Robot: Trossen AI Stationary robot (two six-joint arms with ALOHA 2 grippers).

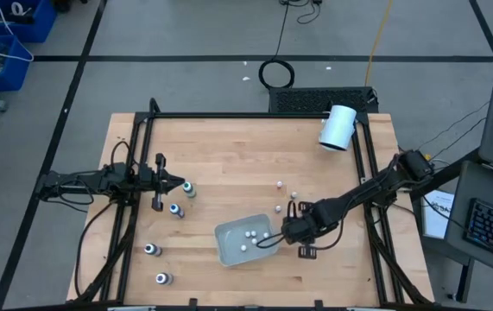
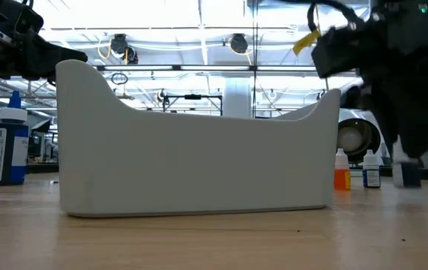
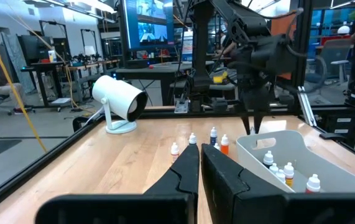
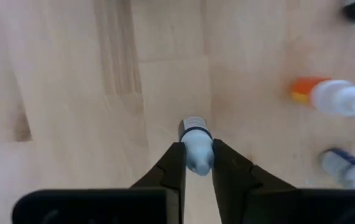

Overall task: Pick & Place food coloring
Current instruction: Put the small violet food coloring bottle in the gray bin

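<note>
My right gripper [image 1: 286, 230] points down beside the right wall of the clear tray [image 1: 225, 252] and is shut on one tiny food coloring bottle [image 4: 196, 152]. Several whitish bottles [image 1: 252, 236] lie inside the tray. Three more [image 1: 280, 184] stand on the wood beyond it, among them an orange one [image 4: 326, 94] and a blue one [image 4: 346, 168]. Dark-bodied bottles [image 1: 177, 210] stand upright on the table's left part. My left gripper [image 1: 175, 183] hovers there, shut, its tip close to one of them [image 1: 190, 189]. My right gripper pinches the tiny bottle between its two fingers, by the white cap just above the banded neck [image 4: 196, 142]. The fingers come from above, pointing down. The bottle [image 2: 407, 174] sits upright under them; whether its base touches the table I cannot tell.
A big white cylinder [image 1: 338, 128] on a foot stands at the far right corner. A black frame [image 1: 229, 116] runs round the table's edges. Bare wood lies between the two arms and near the front edge.
</note>
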